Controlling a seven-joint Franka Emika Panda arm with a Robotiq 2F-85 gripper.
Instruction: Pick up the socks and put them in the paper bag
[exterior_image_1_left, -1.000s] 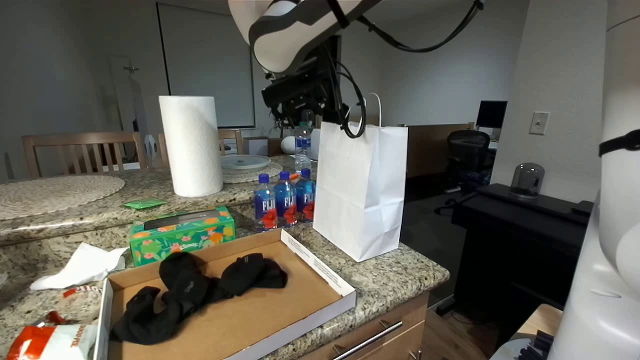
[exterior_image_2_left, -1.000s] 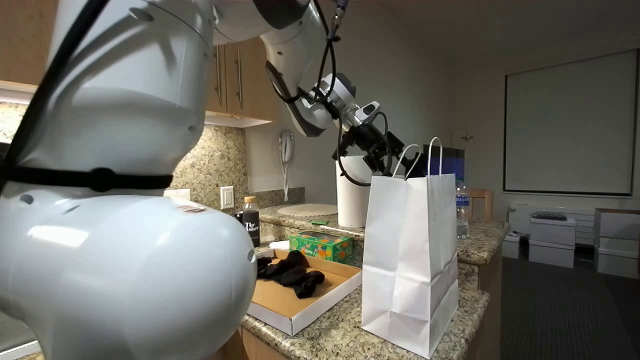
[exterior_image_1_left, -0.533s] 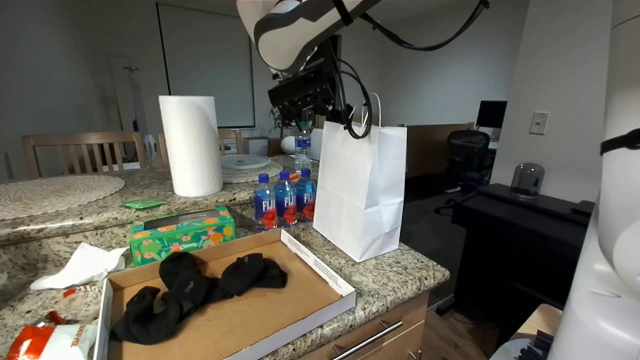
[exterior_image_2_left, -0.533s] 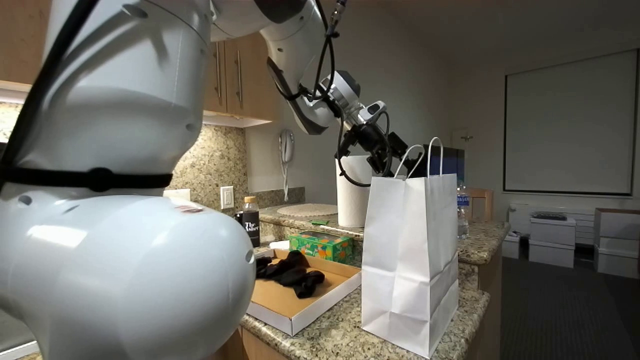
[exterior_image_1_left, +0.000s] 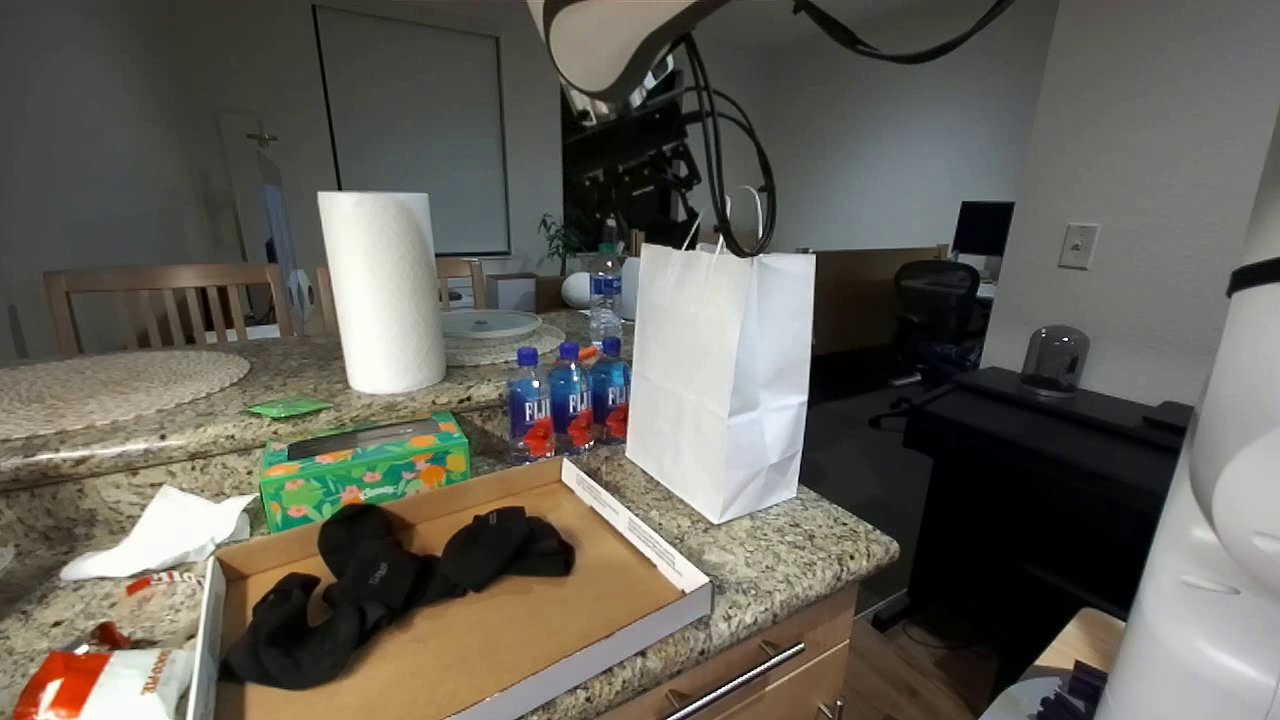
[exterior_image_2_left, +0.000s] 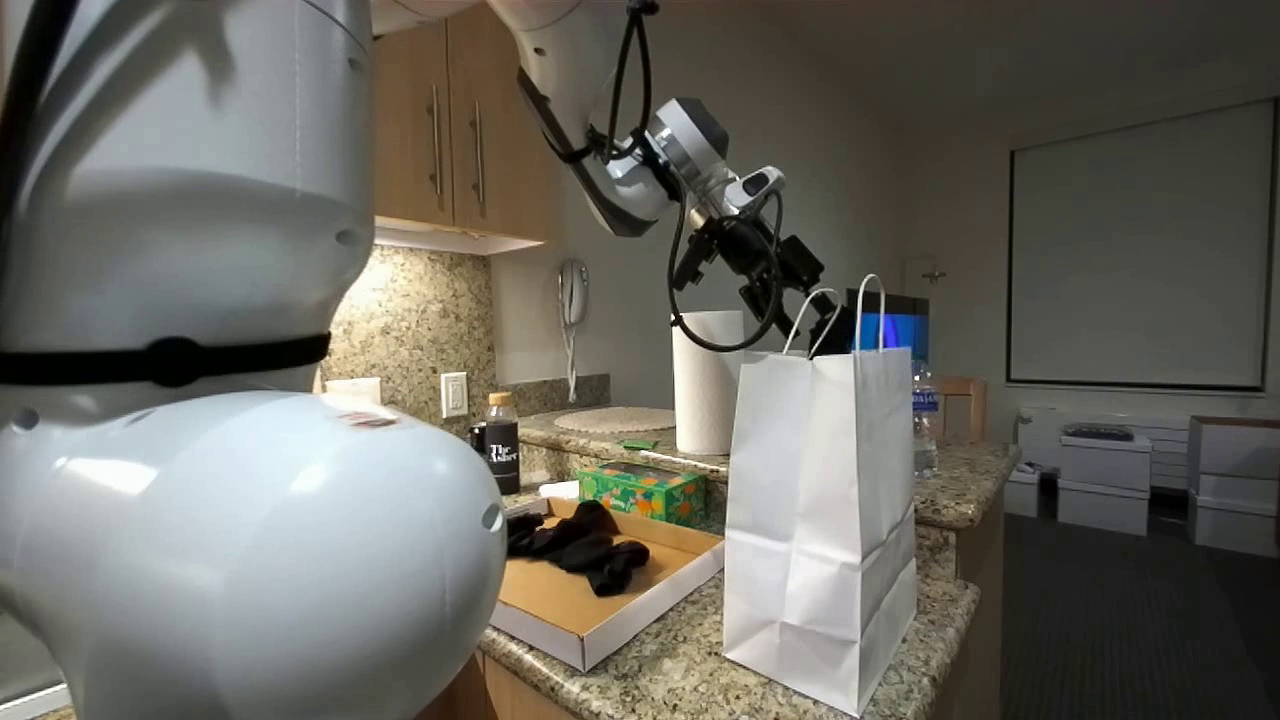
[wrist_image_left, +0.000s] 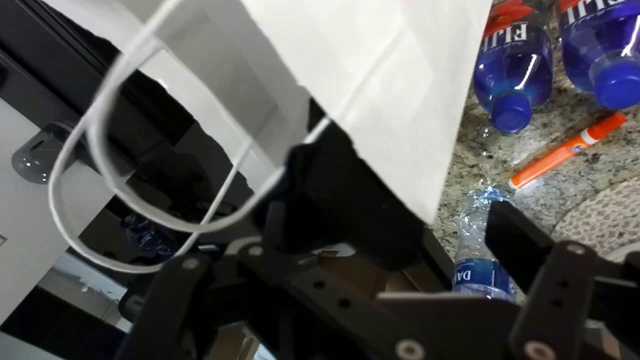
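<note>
Paper bag (exterior_image_1_left: 718, 390) upright, socks (exterior_image_1_left: 375, 585) crumpled, direction unclear

Arm (exterior_image_2_left: 245, 450) extended above the counter (exterior_image_1_left: 845, 545), forearm (exterior_image_2_left: 568, 75) cut off at the top in both exterior views. Lower links (exterior_image_1_left: 1170, 600) well apart from the counter's front corner. Wrist (exterior_image_2_left: 690, 150) high, tilted, aimed obliquely down and out, toward the counter's free end. Fingers (wrist_image_left: 516, 231) spread wide, in from the bottom of the wrist view. One finger's outline blurs into dark there. Ends partly hidden in both exterior views; can't tell contact from those.
</note>
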